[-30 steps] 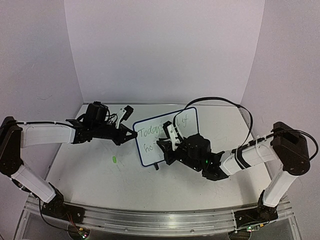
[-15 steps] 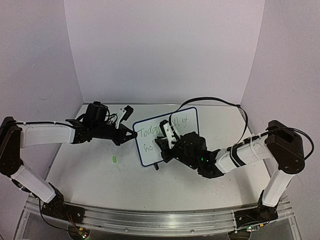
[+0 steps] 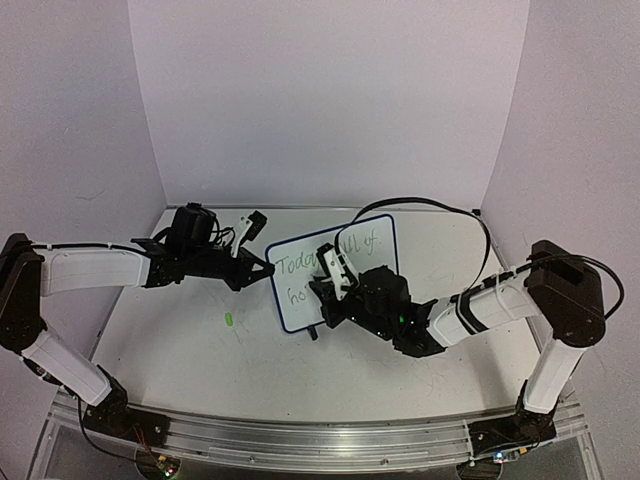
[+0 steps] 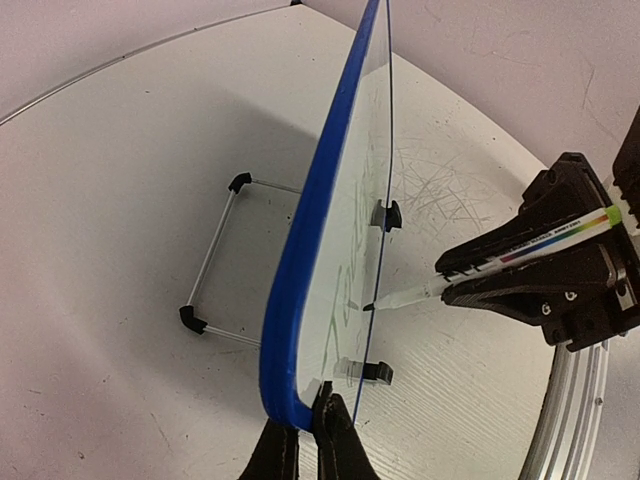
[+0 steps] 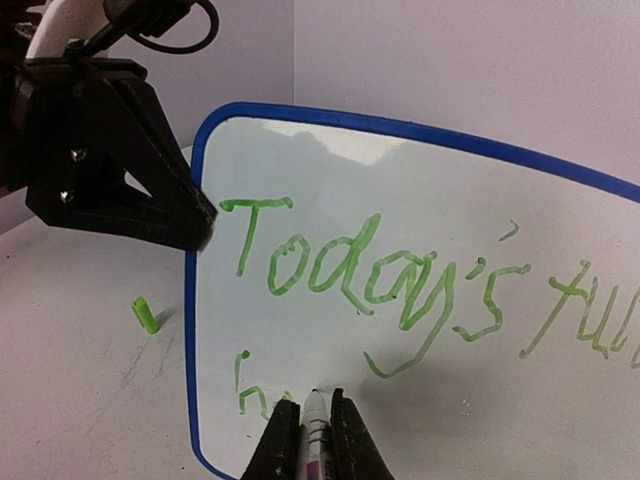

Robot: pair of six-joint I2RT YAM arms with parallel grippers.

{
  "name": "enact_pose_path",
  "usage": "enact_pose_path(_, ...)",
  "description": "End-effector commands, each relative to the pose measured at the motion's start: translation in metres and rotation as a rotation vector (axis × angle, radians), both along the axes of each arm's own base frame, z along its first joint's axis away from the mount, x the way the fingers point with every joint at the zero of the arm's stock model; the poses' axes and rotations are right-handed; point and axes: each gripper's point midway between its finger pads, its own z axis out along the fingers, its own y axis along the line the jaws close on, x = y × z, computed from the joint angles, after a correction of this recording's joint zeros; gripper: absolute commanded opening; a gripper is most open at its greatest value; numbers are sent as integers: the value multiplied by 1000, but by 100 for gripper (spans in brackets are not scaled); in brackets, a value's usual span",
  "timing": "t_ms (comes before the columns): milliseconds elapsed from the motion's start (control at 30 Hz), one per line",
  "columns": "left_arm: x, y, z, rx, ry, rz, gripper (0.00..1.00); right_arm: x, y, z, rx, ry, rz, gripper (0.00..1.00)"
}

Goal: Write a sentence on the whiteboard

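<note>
The whiteboard [image 3: 300,300] has a blue frame and stands upright mid-table. It is edge-on in the left wrist view [image 4: 305,240] and face-on in the right wrist view [image 5: 420,190]. The green sentence [image 5: 370,280] reads "Today's full of" on the top line, with "ho" starting the second line [image 5: 243,392]. My left gripper [image 3: 267,271] is shut on the board's left frame edge [image 4: 308,410]. My right gripper [image 3: 326,290] is shut on a white marker [image 5: 317,430], also visible in the left wrist view [image 4: 480,272]. Its tip touches the board on the second line, just right of the "ho".
A small green marker cap [image 3: 229,320] lies on the table left of the board, also in the right wrist view [image 5: 145,314]. The board's wire stand with black feet [image 4: 215,265] sits behind it. A black cable [image 3: 430,200] loops over the right arm. White walls enclose the table.
My right gripper and the marker have shifted a little left along the board's second line. The left arm and the board have not moved.
</note>
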Motion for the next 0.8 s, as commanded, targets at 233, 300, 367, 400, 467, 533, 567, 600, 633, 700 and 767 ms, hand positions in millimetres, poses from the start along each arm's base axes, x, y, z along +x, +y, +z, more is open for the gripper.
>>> enact_pose_path(233,16,16,-5,104,-78,59,0,10,3,5,18,-15,-39,0)
enact_pose_path(300,16,16,-5,105,-78,59,0,12,2,1,7,-8,-50,0)
enact_pose_path(367,15,17,-5,105,-79,60,0,13,1,-4,-4,-1,-58,0)
enact_pose_path(400,15,17,-5,104,-79,60,0,12,1,-7,-12,3,-59,0)
enact_pose_path(467,15,17,-5,104,-79,60,0,12,0,-10,-24,10,-60,0)
enact_pose_path(533,16,16,-5,103,-80,59,0,12,-1,-13,-35,16,-59,0)
enact_pose_path(567,16,16,-5,103,-79,59,0,10,-1,-15,-24,35,-61,0)
enact_pose_path(600,16,16,-5,103,-79,59,0,9,-2,-18,-21,49,-59,0)
enact_pose_path(633,15,16,-5,103,-79,58,0,7,-2,-21,-24,59,-58,0)
enact_pose_path(700,15,17,-5,104,-79,59,0,3,-3,-29,-37,75,-55,0)
enact_pose_path(767,15,16,-4,103,-81,60,0,-1,-4,-35,-43,90,-53,0)
